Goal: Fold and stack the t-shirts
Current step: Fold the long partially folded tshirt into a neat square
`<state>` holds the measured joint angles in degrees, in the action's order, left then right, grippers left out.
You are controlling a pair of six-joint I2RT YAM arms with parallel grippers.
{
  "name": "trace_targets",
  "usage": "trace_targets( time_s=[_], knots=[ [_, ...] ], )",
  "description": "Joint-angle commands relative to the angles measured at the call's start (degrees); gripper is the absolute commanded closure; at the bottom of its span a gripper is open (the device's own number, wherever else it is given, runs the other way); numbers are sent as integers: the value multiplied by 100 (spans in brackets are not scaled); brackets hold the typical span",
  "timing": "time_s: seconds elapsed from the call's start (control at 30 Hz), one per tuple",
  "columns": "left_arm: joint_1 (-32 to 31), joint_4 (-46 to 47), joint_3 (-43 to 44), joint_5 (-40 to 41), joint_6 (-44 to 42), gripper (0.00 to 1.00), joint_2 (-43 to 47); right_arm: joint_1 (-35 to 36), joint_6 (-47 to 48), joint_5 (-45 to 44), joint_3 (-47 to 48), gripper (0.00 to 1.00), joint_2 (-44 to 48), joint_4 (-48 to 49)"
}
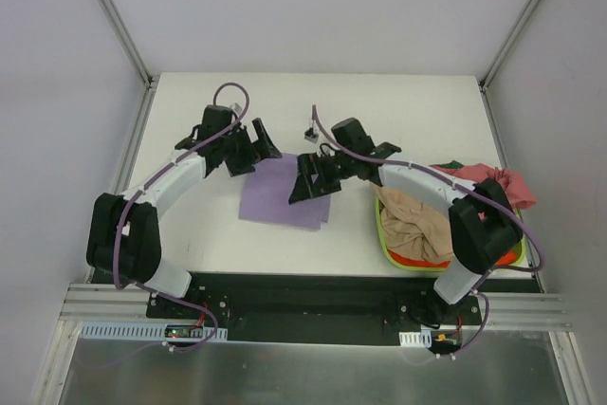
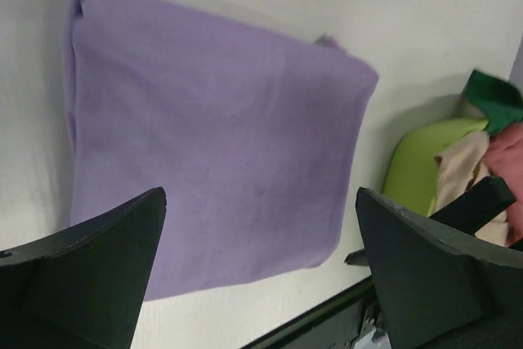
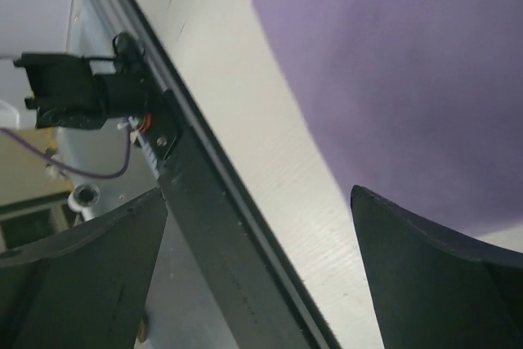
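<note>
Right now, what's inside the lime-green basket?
The basket holds a tan shirt on top, a pinkish-red shirt spilling over its rim, and a dark green shirt. An orange-red shirt shows underneath.

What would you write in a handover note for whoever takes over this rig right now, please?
Left tool: open, holding nothing, over the lavender t-shirt.
Right tool: open, holding nothing, at that shirt's right edge.
Lavender t-shirt: folded, lying flat on the table between the arms.
Tan t-shirt, pinkish-red t-shirt, dark green t-shirt and orange-red t-shirt: unfolded, bunched in and over the lime-green basket on the right.
Done: one shirt folded.
Left: fold the other four and stack them.
</note>
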<state>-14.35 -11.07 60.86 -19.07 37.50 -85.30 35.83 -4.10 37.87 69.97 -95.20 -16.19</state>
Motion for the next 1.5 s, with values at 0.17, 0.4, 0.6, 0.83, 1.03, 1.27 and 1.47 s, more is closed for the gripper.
trace_targets(
  time_s=[0.17, 0.4, 0.6, 0.83, 1.03, 1.27, 1.47],
  knots=[
    [-191, 500, -996, -668, 469, 1, -399, 179, -733, -243, -581, 2, -885, 731],
    [-200, 527, -1699, -633, 478, 1, -401, -173, -645, -596, -1143, 2, -992, 669],
    [-252, 527, -2183, -704, 654, 1, 512, -147, -277, -587, -1101, 2, -448, 293],
    [-253, -192, -1719, 199, 294, 1, 1840, -85, 216, -1516, -494, 4, 484, -534],
    [-147, -449, -1350, 1028, 100, 1, 1834, -85, 182, -2776, 243, 3, 169, -1317],
    [-59, -133, -462, 55, 135, 1, 481, -85, -310, -2978, 1096, 3, -841, -1537],
    [-16, 8, -22, 202, -31, 1, -416, -112, -521, -2855, 1396, 4, -1422, -1405]
  ],
)
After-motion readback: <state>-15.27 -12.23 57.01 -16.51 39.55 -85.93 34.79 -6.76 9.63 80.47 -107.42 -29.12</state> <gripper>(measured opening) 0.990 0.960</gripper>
